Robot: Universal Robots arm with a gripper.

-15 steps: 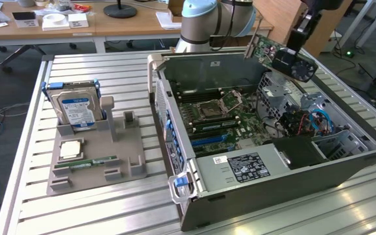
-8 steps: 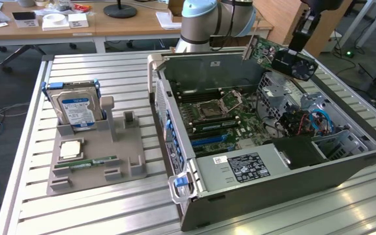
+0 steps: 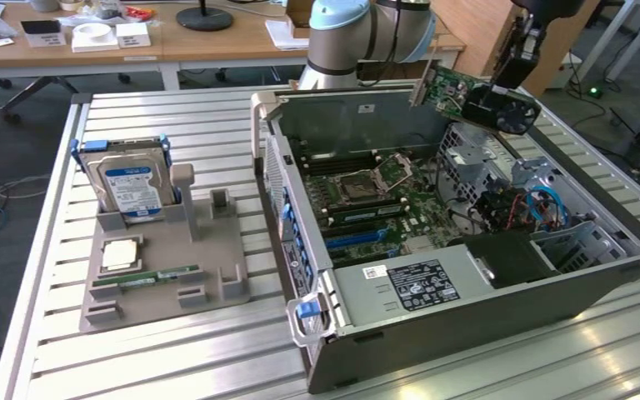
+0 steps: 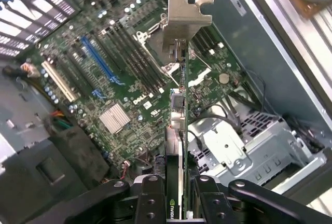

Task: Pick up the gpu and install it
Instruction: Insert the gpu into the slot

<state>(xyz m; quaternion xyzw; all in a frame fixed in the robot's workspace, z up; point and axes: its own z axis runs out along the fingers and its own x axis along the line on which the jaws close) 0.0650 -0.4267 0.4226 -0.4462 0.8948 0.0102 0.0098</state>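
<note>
Jaws: closed on the gpu point(image 4: 180, 130), one dark finger against each flat side, gripping the end opposite the bracket.
Gpu writing: a green Nvidia mark on the black shroud, right between the jaws; no other print on the card can be read.
Gpu position: held in the air, touching nothing but the jaws, above the far corner of the open computer case point(image 3: 487, 325) on the exterior view's right.
Gpu axis: in the wrist view the card is edge-on and its long axis runs straight away from the jaws. In the exterior view it slants, with the black fan point(image 3: 502, 112) low near the jaws and the other end higher toward the exterior view's left.
Bracket point(image 4: 185, 16): silvery metal with a bent, notched tab, at the end farthest from the jaws.
Motherboard point(image 4: 119, 79): green, lying below the card, with "DELL" printed in white near its middle.
Slots: a blue slot point(image 4: 96, 58) and a white slot point(image 4: 59, 81) lie parallel, both bare.
Heatsink point(image 4: 114, 117): small, silvery and finned, just beside the Dell lettering.
Power supply label point(image 3: 418, 283): black with white print, too small to read.
Hard drive point(image 3: 131, 185): silver with a blue label, upright in the grey tray point(image 3: 220, 275), well apart from the case.
RAM stick point(image 3: 146, 277): narrow and green, lying flat on the tray.
Surface point(image 3: 164, 358): slatted metal, carrying the tray and the case.
</note>
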